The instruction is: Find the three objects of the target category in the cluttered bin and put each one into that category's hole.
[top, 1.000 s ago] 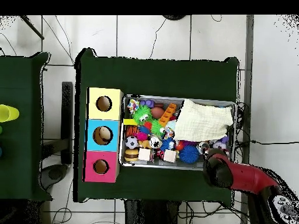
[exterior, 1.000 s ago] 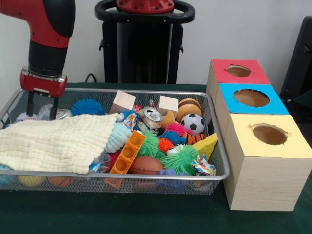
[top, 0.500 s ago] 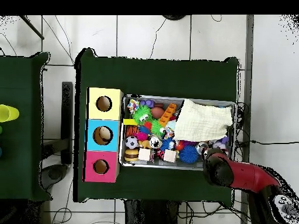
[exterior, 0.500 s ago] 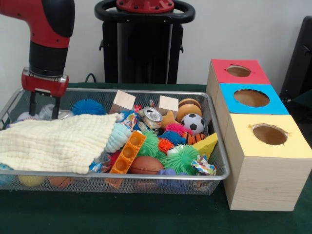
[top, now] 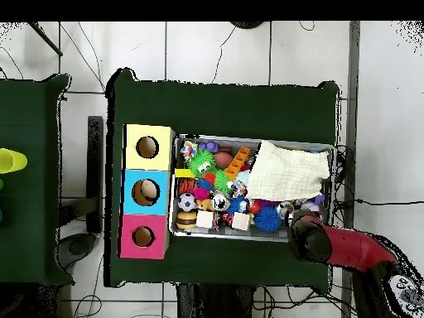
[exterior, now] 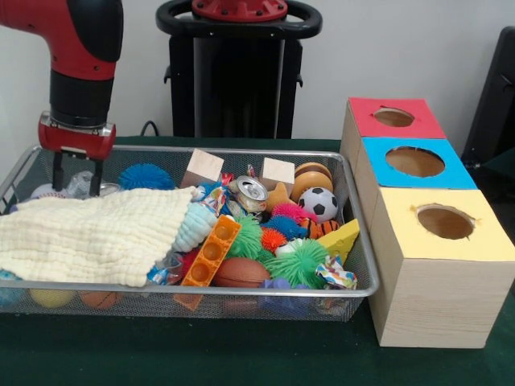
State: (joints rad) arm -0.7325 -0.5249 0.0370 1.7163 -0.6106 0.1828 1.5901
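A wire bin (exterior: 241, 151) holds a jumble of toys: a silver can (exterior: 251, 191), a soccer ball (exterior: 319, 203), two wooden blocks (exterior: 203, 167), spiky balls (exterior: 299, 261) and an orange brick (exterior: 212, 251). A cream cloth (exterior: 88, 233) covers the bin's left half. My gripper (exterior: 76, 183) hangs over the far left corner, open, its fingers straddling a crumpled clear and silver item (exterior: 83, 184) without closing on it. Right of the bin stand the red (exterior: 426, 122), blue (exterior: 460, 173) and yellow (exterior: 483, 241) boxes, each with a round hole. From overhead, the arm (top: 331, 244) hides the gripper.
A blue spiky ball (exterior: 145, 177) lies just right of the gripper. A second silver can (exterior: 109, 189) lies by the right finger. The bin's wire wall is close on the gripper's left. The overhead view shows the cloth (top: 286, 172) and the boxes (top: 145, 192).
The gripper has shifted a little to the right over the bin's far left corner. Nothing in the bin has visibly moved.
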